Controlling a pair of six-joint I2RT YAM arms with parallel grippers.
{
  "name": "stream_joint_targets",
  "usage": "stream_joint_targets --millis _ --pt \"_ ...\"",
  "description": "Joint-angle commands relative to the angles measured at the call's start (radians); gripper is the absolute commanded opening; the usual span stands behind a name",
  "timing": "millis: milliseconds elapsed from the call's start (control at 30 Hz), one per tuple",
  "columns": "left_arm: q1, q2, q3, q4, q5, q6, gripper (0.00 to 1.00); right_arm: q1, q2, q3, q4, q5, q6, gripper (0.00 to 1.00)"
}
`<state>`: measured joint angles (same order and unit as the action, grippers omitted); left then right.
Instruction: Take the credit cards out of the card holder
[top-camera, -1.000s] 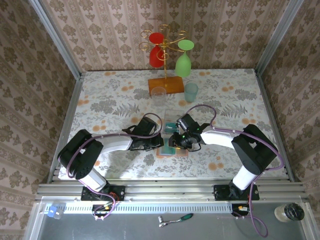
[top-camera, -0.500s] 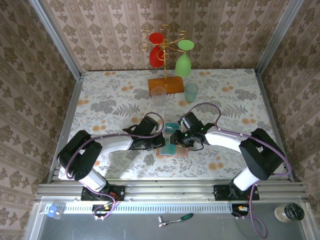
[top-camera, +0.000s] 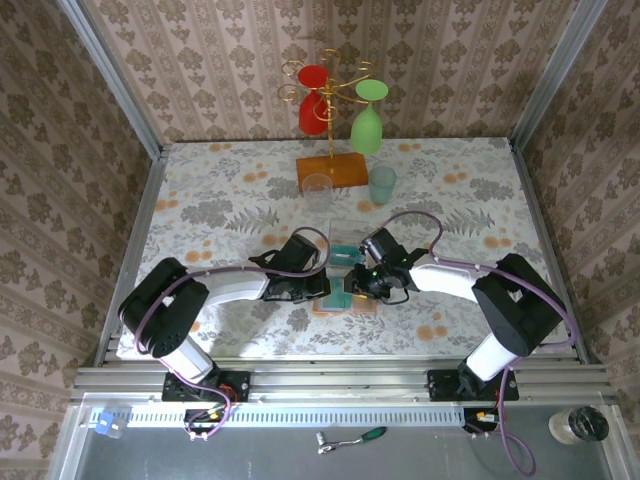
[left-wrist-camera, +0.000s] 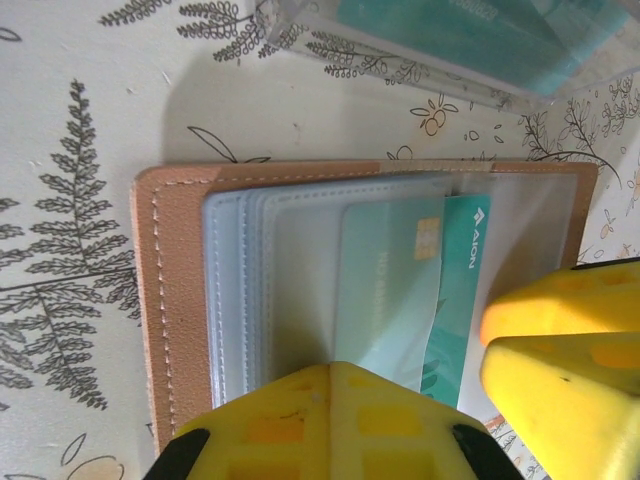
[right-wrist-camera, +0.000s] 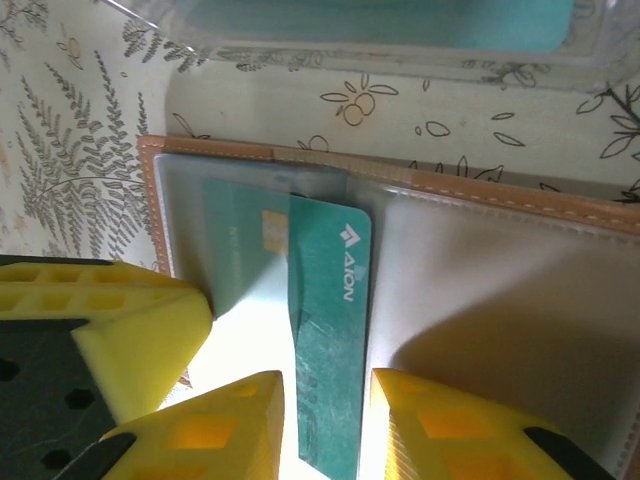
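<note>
The open wallet (left-wrist-camera: 150, 300) is held down by the closed left gripper (left-wrist-camera: 330, 375). A teal card (right-wrist-camera: 325, 300), partly out, is between the open fingers of the right gripper (right-wrist-camera: 327, 390), its long axis running toward that gripper.

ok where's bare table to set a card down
Bare cloth lies left of the clear glass and right of the teal cup, out to the table's edges. It is crowded at centre around the card holder and clear plastic box.
</note>
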<state>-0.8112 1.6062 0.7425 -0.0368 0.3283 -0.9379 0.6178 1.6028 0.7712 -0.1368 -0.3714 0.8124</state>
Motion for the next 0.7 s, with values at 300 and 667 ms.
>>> stream_joint_targets --millis 300,667 --pt "-0.001 0.027 0.007 -0.043 -0.015 0.021 0.01 -0.006 0.018 -0.030 0.089 -0.048 0.045 0.25" --pt "0.000 0.029 0.005 -0.038 -0.014 0.017 0.01 -0.006 0.006 -0.030 0.105 -0.066 0.053 0.20"
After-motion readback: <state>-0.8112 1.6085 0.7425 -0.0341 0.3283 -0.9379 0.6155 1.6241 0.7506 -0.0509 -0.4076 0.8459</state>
